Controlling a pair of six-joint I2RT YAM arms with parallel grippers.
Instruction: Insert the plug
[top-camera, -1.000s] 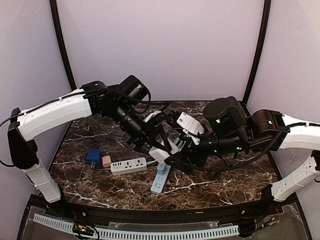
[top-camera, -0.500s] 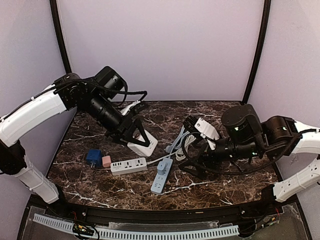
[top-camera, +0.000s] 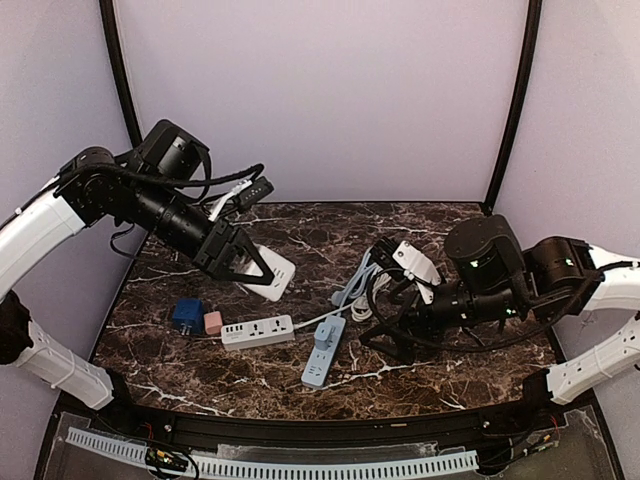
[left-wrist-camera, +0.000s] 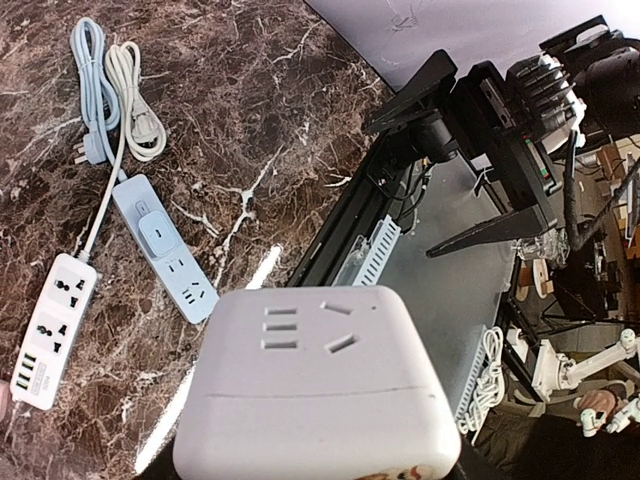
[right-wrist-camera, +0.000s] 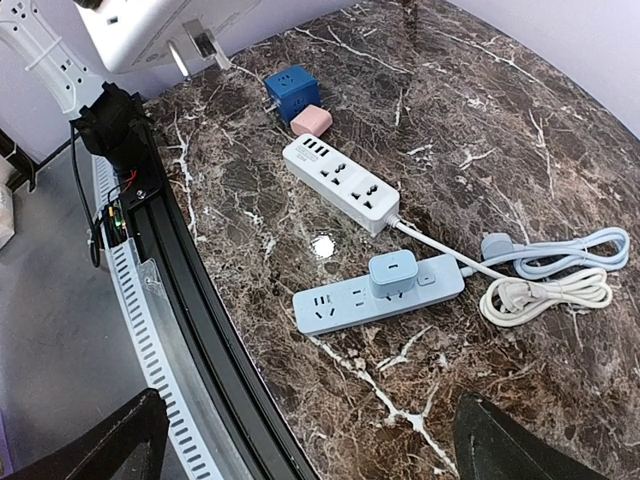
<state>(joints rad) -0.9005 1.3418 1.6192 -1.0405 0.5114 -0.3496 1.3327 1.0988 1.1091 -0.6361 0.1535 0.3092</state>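
Between the left gripper's (top-camera: 250, 268) fingers sits the white adapter (left-wrist-camera: 315, 385) — clamped, apparently lifted off the marble table (top-camera: 480, 370). Just below it, toward the arm bases, lie the white power strip (top-camera: 257, 330) and the blue power strip (top-camera: 322, 358). Beyond them the right gripper (top-camera: 388, 335) hovers, jaws spread wide — holding nothing.

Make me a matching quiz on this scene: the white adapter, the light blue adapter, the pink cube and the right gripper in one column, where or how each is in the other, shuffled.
1 white adapter
2 light blue adapter
3 pink cube
4 right gripper

A open, holding nothing
B beside the dark blue cube
C gripped by the left gripper
D plugged into the blue power strip

Pairs: 1-C, 2-D, 3-B, 4-A
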